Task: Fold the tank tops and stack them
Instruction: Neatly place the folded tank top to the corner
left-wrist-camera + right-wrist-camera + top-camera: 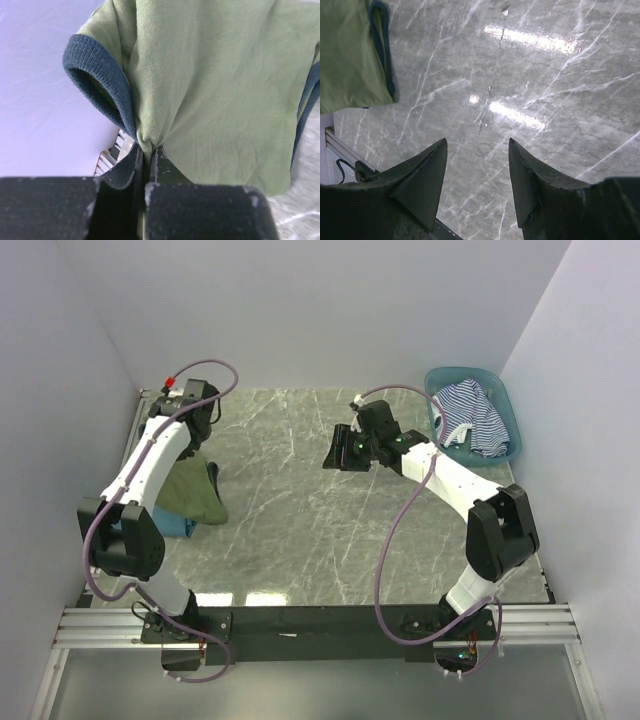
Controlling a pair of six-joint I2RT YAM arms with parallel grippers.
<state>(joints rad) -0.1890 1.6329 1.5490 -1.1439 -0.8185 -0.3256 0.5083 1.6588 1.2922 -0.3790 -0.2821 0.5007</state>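
Observation:
My left gripper is shut on the olive-green tank top and holds it hanging at the table's left side. In the left wrist view the jaws pinch a bunched fold of the green cloth, which has dark ribbed trim. The teal-blue top lies under it, mostly hidden. The striped top lies in the basket at the back right. My right gripper is open and empty over the middle of the table. The olive top also shows in the right wrist view.
The teal plastic basket stands in the back right corner. The marble table top is bounded by white walls on three sides. A metal rail runs along the near edge.

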